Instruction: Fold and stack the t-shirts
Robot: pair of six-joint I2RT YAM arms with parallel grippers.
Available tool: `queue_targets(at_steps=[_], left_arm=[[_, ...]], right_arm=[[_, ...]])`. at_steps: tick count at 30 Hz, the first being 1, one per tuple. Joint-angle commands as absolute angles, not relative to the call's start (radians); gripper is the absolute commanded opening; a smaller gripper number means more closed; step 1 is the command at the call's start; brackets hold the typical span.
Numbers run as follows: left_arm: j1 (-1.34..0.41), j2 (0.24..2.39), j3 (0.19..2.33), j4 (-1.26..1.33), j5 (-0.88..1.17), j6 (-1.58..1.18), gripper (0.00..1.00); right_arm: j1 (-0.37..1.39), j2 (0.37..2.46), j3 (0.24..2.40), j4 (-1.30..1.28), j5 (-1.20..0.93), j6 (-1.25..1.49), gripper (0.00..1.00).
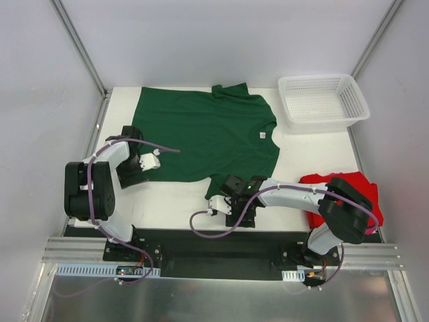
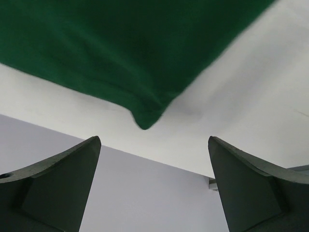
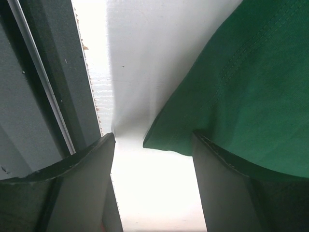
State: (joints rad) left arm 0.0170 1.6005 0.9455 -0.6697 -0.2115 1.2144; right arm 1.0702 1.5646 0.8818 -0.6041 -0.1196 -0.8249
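A dark green t-shirt (image 1: 208, 134) lies spread flat on the white table, collar toward the right and hem toward the left. My left gripper (image 1: 150, 162) stands open at the hem's near corner. In the left wrist view that corner (image 2: 145, 118) lies just beyond the gripper (image 2: 154, 145), with nothing between the fingers (image 2: 67, 183). My right gripper (image 1: 221, 203) is open at the near sleeve (image 1: 218, 186). The right wrist view shows the sleeve tip (image 3: 161, 140) at the gap of the gripper (image 3: 153, 137), beside the right finger (image 3: 227, 193). A red t-shirt (image 1: 362, 191) lies crumpled at the right edge, partly behind my right arm.
A white mesh basket (image 1: 323, 100) stands at the back right corner. Metal frame posts (image 1: 77, 40) and grey walls close in the table on the left, right and back. The table's near edge (image 1: 174, 225) runs just in front of my right gripper.
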Motion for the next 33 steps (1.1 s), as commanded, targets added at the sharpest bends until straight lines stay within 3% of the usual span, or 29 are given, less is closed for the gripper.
queue_targets(at_steps=[1, 22, 33], left_arm=[[0.037, 1.632, 1.031, -0.686, -0.170, 1.189, 0.94], [0.020, 1.601, 0.939, -0.693, -0.132, 1.226, 0.91], [0.020, 1.678, 1.000, -0.692, -0.132, 1.216, 0.90]], right_arm=[[1.069, 1.560, 0.916, -0.643, -0.149, -0.807, 0.67], [1.074, 1.572, 0.936, -0.658, -0.147, -0.802, 0.65], [1.075, 1.568, 0.942, -0.680, -0.153, -0.804, 0.64]])
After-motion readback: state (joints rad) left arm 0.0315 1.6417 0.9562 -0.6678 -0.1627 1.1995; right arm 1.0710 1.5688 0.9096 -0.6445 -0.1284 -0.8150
